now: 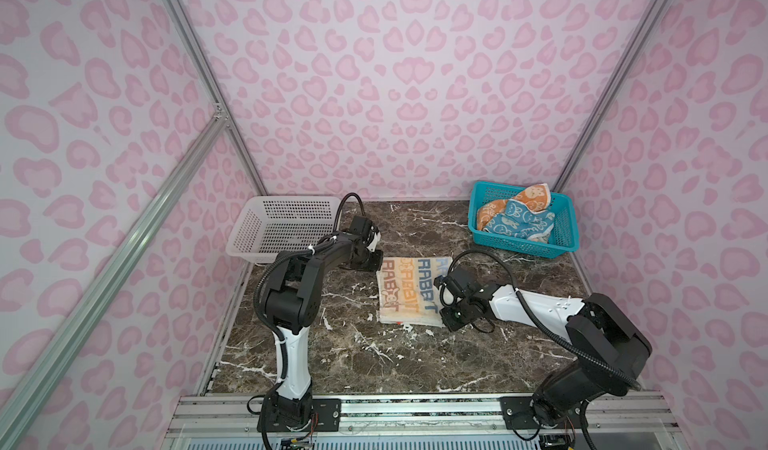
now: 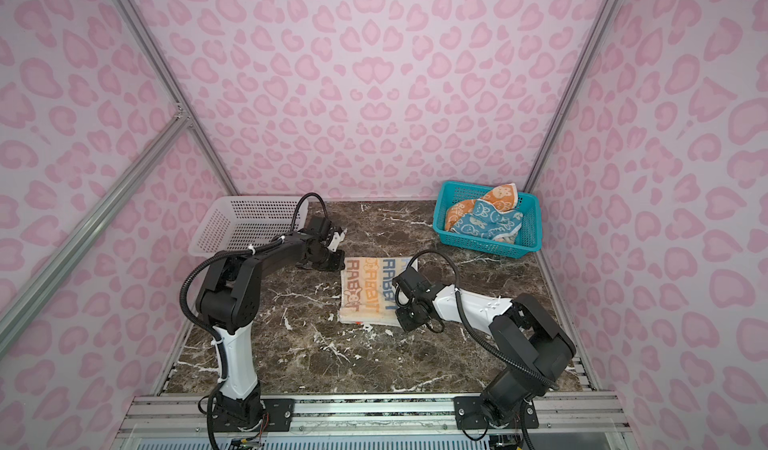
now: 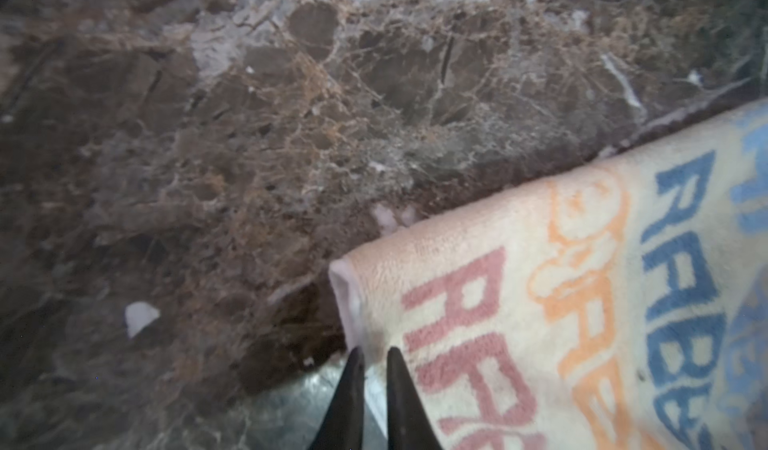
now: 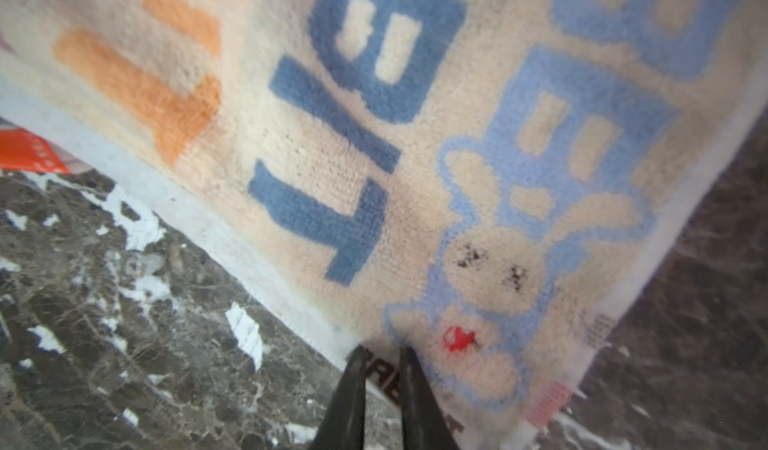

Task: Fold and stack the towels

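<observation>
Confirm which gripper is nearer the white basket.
Left. Left gripper sits just right of the white basket, at the cream towel's far-left corner; right gripper is across the towel.

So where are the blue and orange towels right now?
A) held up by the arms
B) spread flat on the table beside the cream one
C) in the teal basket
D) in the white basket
C: in both top views the blue towel and the orange towel lie bunched together inside the teal basket.

cream towel (image 1: pixel 409 292): flat | blue towel (image 1: pixel 519 223), orange towel (image 1: pixel 536 197): in teal basket (image 1: pixel 521 249)
</observation>
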Robot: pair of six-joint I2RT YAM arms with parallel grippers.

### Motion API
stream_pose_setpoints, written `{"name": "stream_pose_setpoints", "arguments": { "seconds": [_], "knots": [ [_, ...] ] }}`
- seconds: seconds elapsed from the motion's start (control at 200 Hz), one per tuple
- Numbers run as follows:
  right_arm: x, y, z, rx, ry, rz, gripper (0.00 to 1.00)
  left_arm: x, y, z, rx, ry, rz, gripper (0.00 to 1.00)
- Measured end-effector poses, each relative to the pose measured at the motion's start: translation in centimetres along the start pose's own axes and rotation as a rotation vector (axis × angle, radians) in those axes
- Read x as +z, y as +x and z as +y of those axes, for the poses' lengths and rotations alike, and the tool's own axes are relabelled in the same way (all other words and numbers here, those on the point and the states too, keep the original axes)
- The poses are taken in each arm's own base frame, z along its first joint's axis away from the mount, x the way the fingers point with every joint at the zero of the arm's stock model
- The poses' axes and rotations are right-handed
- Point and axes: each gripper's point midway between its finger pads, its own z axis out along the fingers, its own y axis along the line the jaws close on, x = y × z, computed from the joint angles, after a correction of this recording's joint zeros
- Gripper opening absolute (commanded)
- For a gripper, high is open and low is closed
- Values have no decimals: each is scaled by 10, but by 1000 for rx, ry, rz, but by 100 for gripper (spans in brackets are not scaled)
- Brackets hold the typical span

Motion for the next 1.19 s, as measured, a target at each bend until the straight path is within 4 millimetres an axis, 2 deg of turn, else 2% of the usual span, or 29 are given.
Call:
{"name": "stream_pose_setpoints", "arguments": {
  "seconds": [0.175, 0.265, 0.415, 0.575, 0.65, 0.895, 0.985, 1.195],
  "knots": [
    [-19, -23, 12, -9, -48, -82, 20, -50, -9, -27, 21, 86, -81, 25],
    [-23, -32, 12, 8, -57, -108, 19, -64, 3, -42, -1, 151, -79, 24],
    [-19, -40, -2, 97, -44, -117, 14, -67, 39, -70, -40, 240, -10, 20],
    [-9, -38, -7, 154, -35, -89, 14, -50, 86, -90, -90, 269, 102, 13],
    [-4, -36, -7, 166, -35, -76, 14, -41, 99, -87, -129, 248, 138, 11],
    [1, -25, -18, 192, 22, -40, 12, -12, 110, -54, -184, 90, 180, 9],
    [2, -18, -23, 195, 49, -20, 12, -6, 111, -46, -171, 49, 194, 9],
    [3, -12, -27, 196, 77, 3, 12, -3, 109, -41, -137, 26, 226, 10]
  ]
}}
